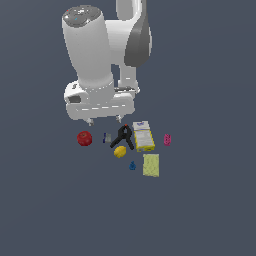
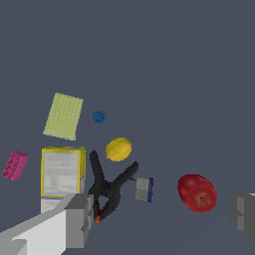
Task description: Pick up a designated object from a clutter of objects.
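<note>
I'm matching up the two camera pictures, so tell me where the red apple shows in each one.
Exterior view: the apple sits at the clutter's far edge on the exterior view's left, apart from the rest.
Wrist view: the apple lies between the claw's fingers, nearer one of them.
Shared landmark: the black clamp, with a small grey piece between it and the apple.

apple [image 1: 84, 138] at exterior view's left, apart from clamp [image 1: 123, 136], lemon [image 1: 119, 151]

- A plain dark grey-blue surface [image 1: 200, 210] is seen carrying everything.
- Laid on it: red apple [image 1: 84, 138], small grey piece [image 1: 107, 138], black clamp [image 1: 123, 136], lemon [image 1: 119, 151], yellow-white box [image 1: 143, 136], pink piece [image 1: 167, 140], blue piece [image 1: 132, 166], yellow sponge [image 1: 151, 165].
</note>
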You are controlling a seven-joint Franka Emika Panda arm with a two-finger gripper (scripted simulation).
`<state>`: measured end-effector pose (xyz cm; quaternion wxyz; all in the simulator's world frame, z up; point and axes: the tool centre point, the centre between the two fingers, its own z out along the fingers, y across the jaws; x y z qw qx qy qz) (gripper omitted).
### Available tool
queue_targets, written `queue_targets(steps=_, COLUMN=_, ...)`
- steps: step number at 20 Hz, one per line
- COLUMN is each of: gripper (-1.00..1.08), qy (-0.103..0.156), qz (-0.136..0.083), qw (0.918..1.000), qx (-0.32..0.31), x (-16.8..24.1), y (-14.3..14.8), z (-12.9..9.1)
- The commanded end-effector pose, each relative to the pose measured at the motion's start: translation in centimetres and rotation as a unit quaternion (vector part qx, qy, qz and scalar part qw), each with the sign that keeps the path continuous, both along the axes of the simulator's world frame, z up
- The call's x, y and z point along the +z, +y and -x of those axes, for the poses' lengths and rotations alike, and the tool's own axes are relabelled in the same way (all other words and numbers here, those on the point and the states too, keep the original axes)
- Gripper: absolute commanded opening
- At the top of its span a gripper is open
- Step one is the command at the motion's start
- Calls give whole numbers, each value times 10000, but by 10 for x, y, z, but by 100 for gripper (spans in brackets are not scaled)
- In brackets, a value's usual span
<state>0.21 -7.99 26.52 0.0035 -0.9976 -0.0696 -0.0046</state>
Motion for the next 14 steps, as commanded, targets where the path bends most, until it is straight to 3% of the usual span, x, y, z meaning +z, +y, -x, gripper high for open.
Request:
queue_targets(steps=1, gripper=100, qy=0, qz=-11, qw=9999, qx=171, x=-15, y=-13, z=2)
queue_targets(steps=14, gripper=100, qy=-5, qz=-24, qw=9945, qx=1050, x=-92, y=-81, z=27)
